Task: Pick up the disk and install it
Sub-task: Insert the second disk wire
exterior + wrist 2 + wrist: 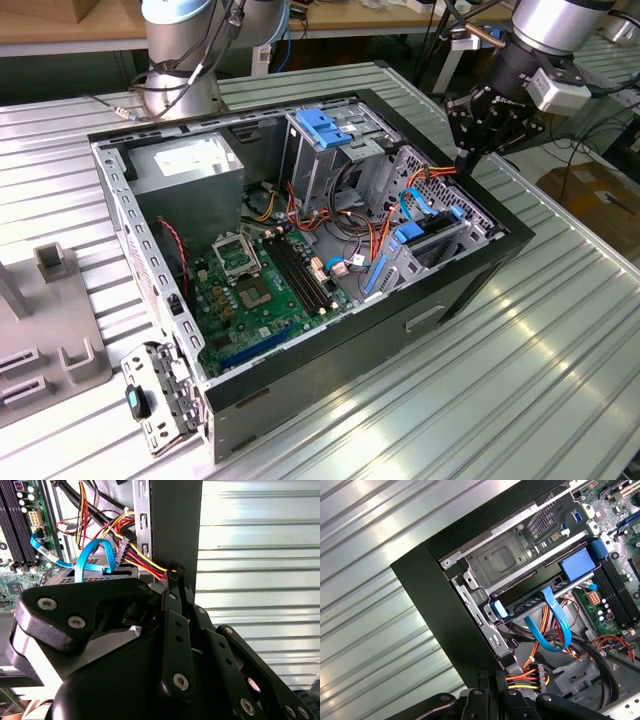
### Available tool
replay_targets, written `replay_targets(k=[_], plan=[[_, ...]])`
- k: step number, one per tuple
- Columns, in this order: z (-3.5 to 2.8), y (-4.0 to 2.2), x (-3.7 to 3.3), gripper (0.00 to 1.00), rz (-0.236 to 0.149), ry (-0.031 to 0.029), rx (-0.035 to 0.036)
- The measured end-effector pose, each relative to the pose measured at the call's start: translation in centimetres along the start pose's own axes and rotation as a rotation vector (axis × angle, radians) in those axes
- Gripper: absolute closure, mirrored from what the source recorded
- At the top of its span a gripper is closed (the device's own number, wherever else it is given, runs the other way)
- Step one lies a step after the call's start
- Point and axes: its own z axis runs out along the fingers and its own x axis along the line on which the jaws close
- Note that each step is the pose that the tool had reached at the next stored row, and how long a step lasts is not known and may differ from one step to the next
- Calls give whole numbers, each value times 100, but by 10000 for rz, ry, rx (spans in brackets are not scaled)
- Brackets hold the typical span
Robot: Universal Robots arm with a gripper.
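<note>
Tool (468, 152) hangs at the computer case (300, 385) rim beside the drive bay, fingers together and holding a power-cable connector. Disk (540, 600) sits inside that bay with blue cables attached, so installation looks largely done.

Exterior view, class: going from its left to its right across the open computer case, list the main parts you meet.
Grey power-supply box → green motherboard → blue latch on the metal cage → blue-framed drive bay → gripper at the case's right wall.
</note>
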Motion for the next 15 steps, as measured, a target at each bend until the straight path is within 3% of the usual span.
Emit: replay_targets(k=[3,7,11,15], plan=[[-10,0,0,84,0,-5,5],[-87,-4,1,84,0,2,-3],[-92,-2,-5,84,-1,3,-6],[-91,78,-133,84,0,2,-3]])
